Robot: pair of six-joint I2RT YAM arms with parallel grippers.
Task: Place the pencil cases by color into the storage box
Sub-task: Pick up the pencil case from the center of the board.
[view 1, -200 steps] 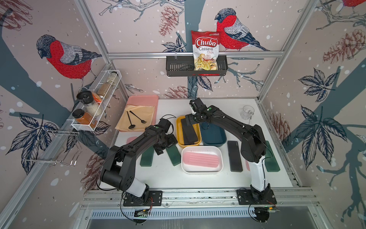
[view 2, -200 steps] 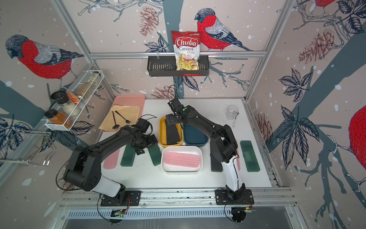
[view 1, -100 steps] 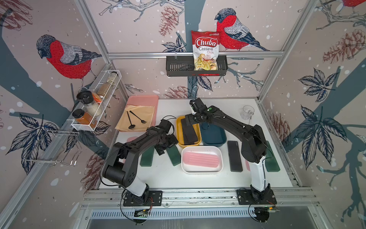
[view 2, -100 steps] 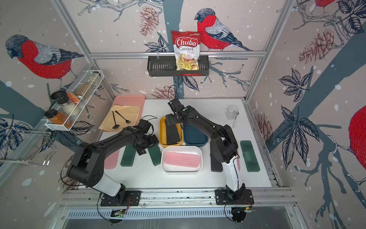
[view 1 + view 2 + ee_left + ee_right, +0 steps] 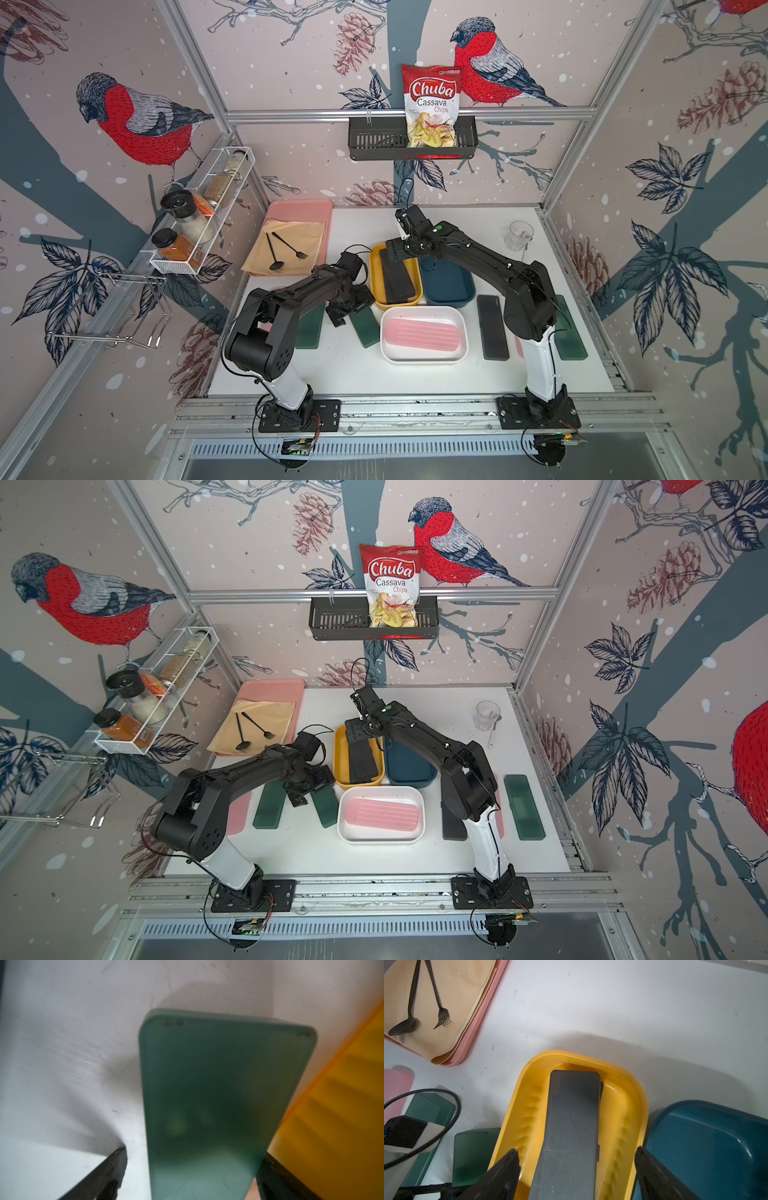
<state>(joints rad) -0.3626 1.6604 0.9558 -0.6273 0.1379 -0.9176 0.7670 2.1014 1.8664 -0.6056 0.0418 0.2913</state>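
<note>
- left gripper [image 5: 195, 1151] stood released, jaws straddling the flat dark green plastic pencil case [image 5: 218, 1084] lying on the white table [image 5: 62, 1043], just beside the yellow plastic tub [image 5: 342, 1105].
- right gripper [image 5: 576, 1150] hung spread, clear of the slim black case [image 5: 571, 1115] resting in that tub.
- risk: uneven finger gaps could twist the green case on closing, or a finger could snag the tub wall.

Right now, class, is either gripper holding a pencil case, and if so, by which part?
Neither holds anything. The left gripper stands open astride a green case; the right gripper is open above a black case in the yellow tub.
</note>
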